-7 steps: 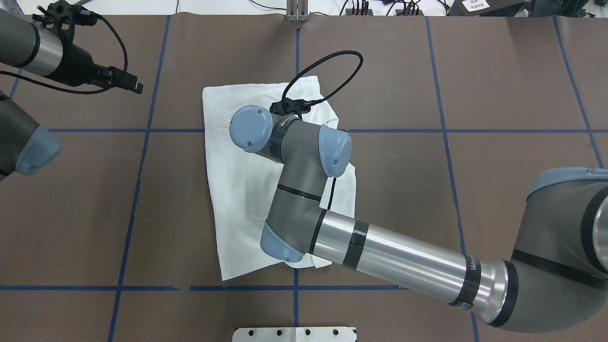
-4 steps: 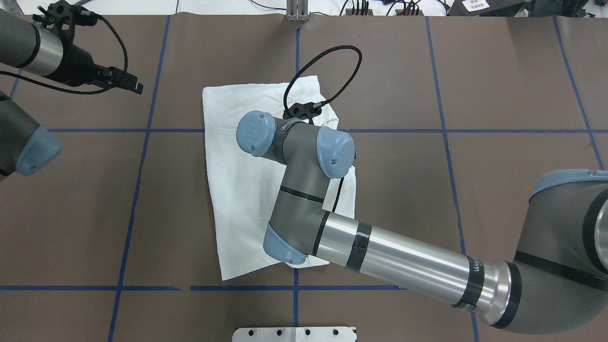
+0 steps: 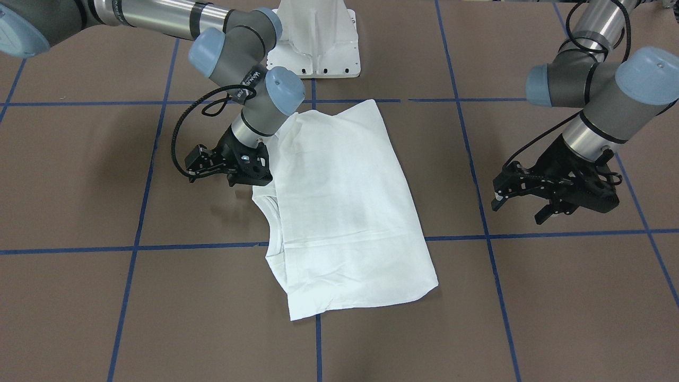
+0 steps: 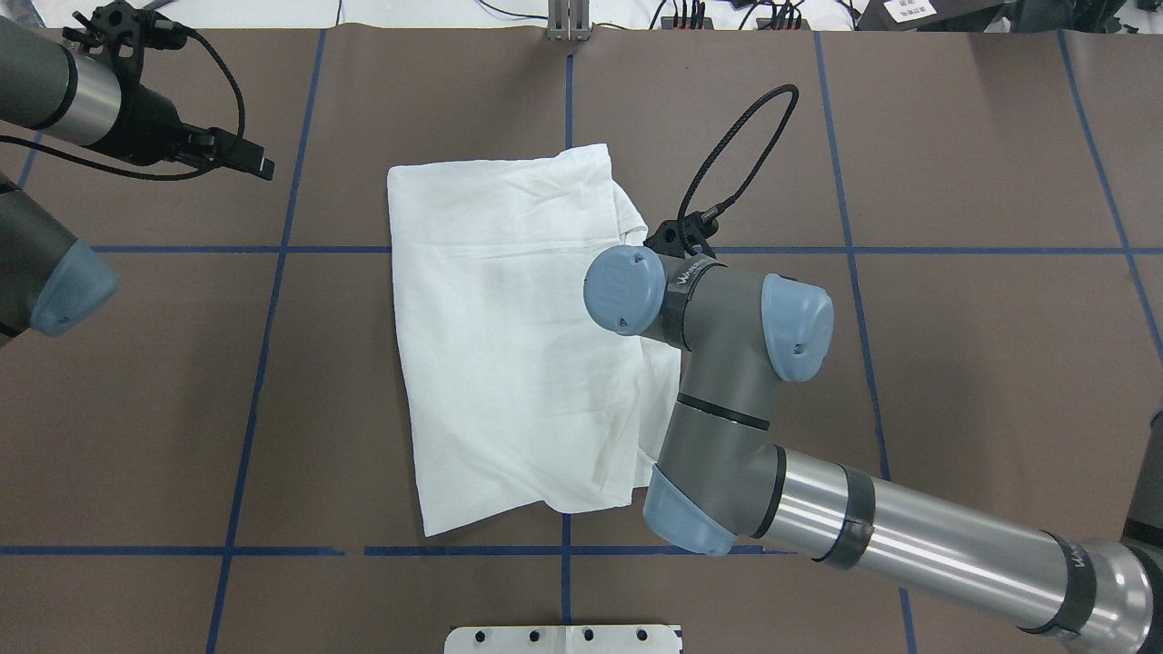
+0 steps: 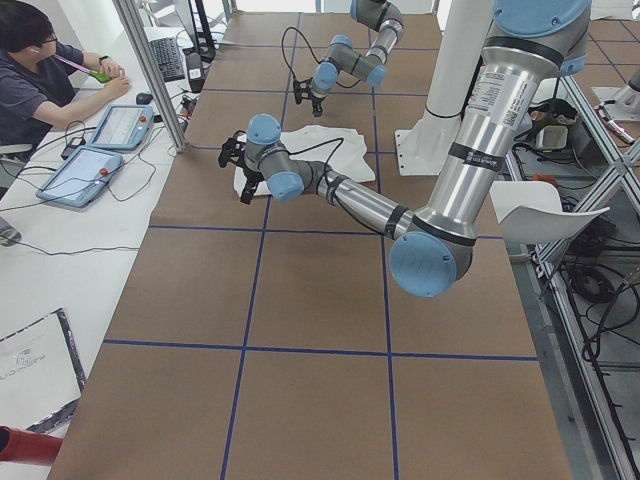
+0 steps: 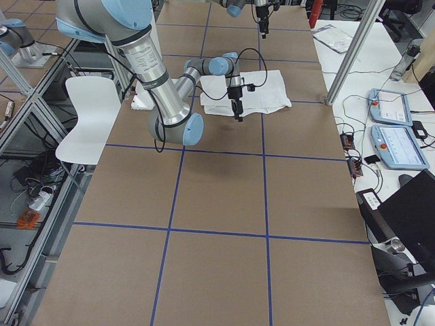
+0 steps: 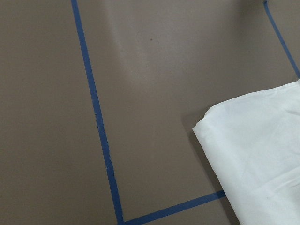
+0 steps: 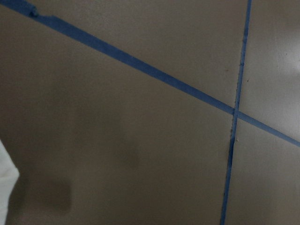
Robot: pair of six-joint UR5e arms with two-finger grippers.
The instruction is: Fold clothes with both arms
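Now the T-shirt (image 3: 345, 212) is lying folded mid-table (image 3: 79, 297), its long axis running away from the robot. The right gripper (image 3: 248, 179) is hovering just beside its collar-end edge, apparently empty, though I cannot tell how far its fingers are spread. The left gripper (image 3: 549, 208) is hanging well apart, wide open.

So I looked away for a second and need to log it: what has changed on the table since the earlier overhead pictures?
The right arm swung off the middle of the T-shirt toward the robot's right. Its end effector is now at the shirt's edge, beside the collar. No grasp or release shows. The shirt lies as before, and the left arm has not moved.
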